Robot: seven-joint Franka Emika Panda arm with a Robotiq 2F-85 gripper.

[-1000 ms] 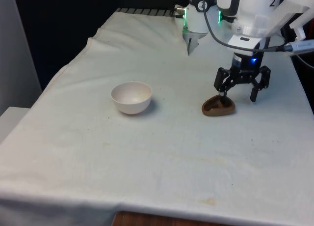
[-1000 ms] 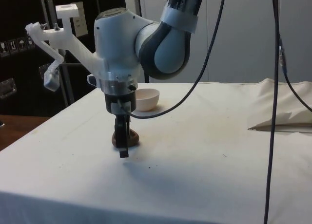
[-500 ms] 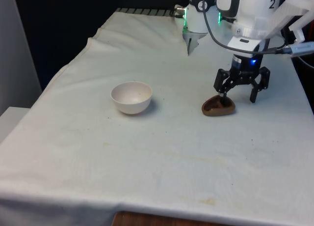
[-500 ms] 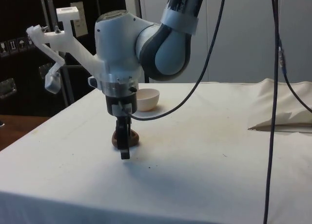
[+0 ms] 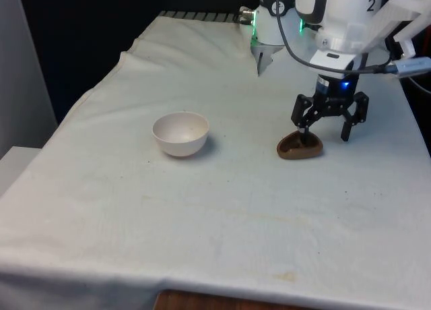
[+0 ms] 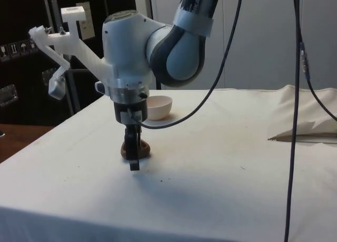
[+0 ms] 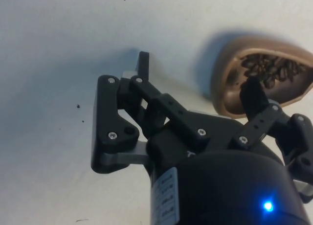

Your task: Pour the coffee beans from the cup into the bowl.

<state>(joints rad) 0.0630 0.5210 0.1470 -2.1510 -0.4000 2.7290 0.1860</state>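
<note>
A small brown cup (image 5: 293, 147) holding coffee beans (image 7: 268, 68) stands on the white cloth toward the front view's right. My gripper (image 5: 325, 136) hangs low over it, open. One fingertip (image 7: 250, 85) dips over the cup's (image 7: 229, 85) beans, while the other fingertip (image 7: 143, 59) is outside, above bare cloth. In the side view the gripper (image 6: 134, 159) stands in front of the cup (image 6: 143, 149) and hides part of it. A white bowl (image 5: 180, 133) rests to the front view's left of the cup, apart from it, and appears behind the arm in the side view (image 6: 159, 106).
A folded bump of white cloth (image 5: 262, 57) lies at the table's far end, also visible as the cloth fold (image 6: 308, 131). Black cables (image 6: 295, 94) hang down beside the arm. Open cloth stretches between cup and bowl and toward the table's near edge (image 5: 222, 283).
The gripper has hardly moved and stays open. Cup and bowl have not moved.
</note>
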